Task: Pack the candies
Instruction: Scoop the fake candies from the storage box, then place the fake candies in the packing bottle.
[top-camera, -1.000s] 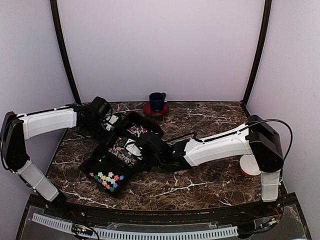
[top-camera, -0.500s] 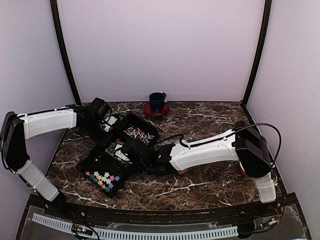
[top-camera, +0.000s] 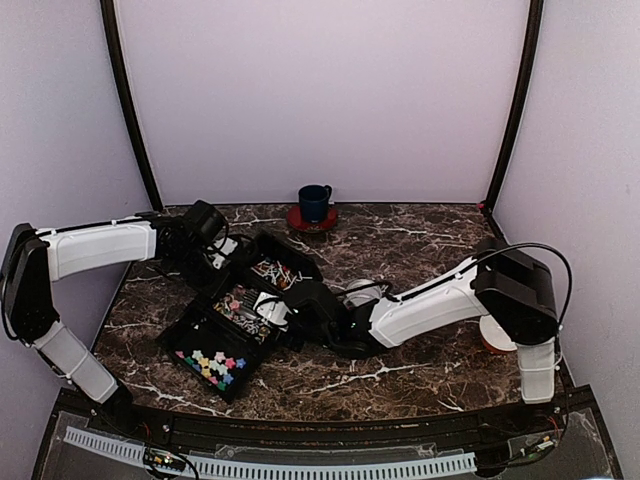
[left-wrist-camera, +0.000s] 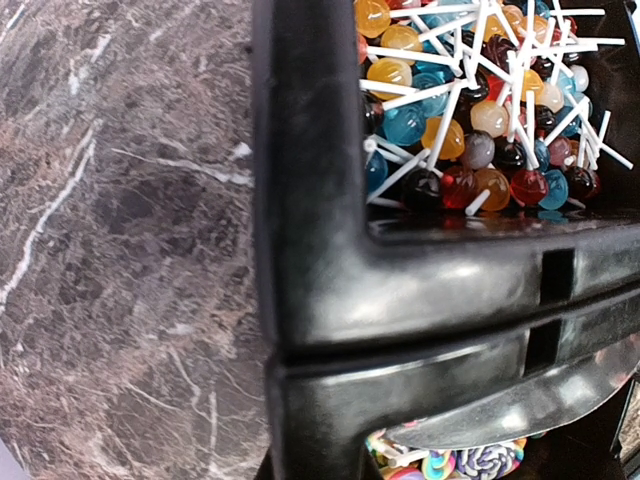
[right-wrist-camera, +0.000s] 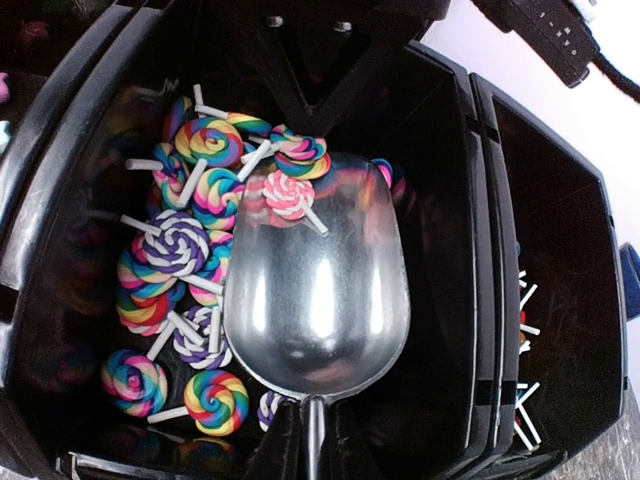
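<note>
Candies (right-wrist-camera: 205, 215), swirl lollipops on pale sticks, lie heaped in the middle compartment of the black tray (right-wrist-camera: 470, 250) on the table (top-camera: 430, 240). Within the last second the right arm (top-camera: 440, 295) pushed in over the tray and has now eased back a little. Its metal scoop (right-wrist-camera: 320, 290) rests on the heap with one lollipop aboard, so this pass has probably gathered little. The right fingers (right-wrist-camera: 283, 450) pinch the scoop's handle. The left arm (top-camera: 100, 245) reaches low to the tray's far side; whether its fingers grip, I cannot tell
</note>
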